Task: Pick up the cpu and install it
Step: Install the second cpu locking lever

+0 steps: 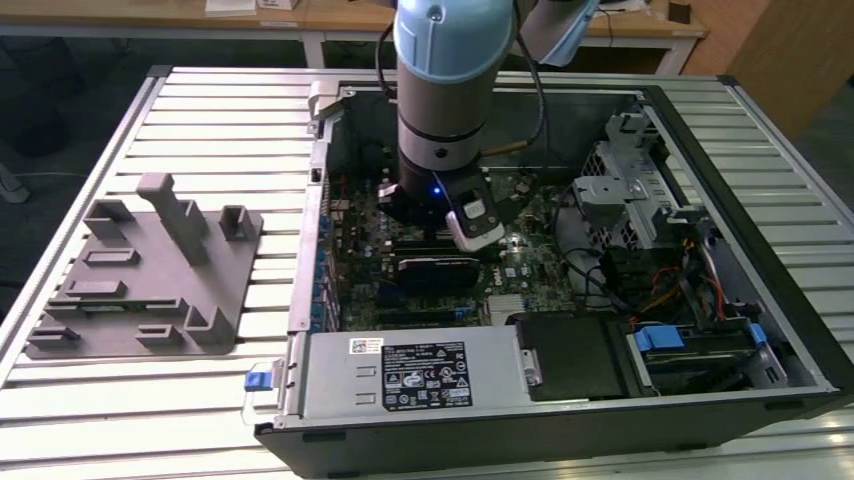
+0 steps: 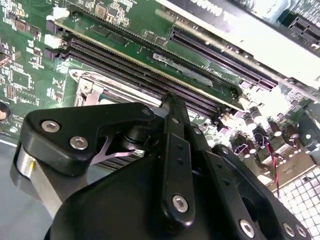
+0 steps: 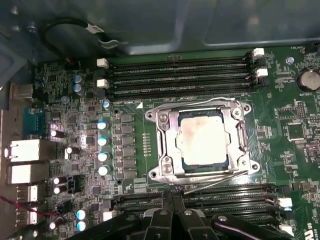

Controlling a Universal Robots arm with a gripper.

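Spanning the slatted worktop (image 1: 200, 120), with an open computer case (image 1: 747, 180) lying on it and a grey fixture block (image 1: 147, 270) at the exterior view's left. Reaching down into that case over the green motherboard (image 3: 75, 100), with the hand (image 3: 171, 200) low above the memory slots (image 3: 180, 75) and its black fingers (image 3: 165, 210) pressed together, pinching nothing. Sitting already in the metal-framed socket (image 3: 162, 145), silver top up, well apart from the fingertips: the cpu (image 3: 202, 140).
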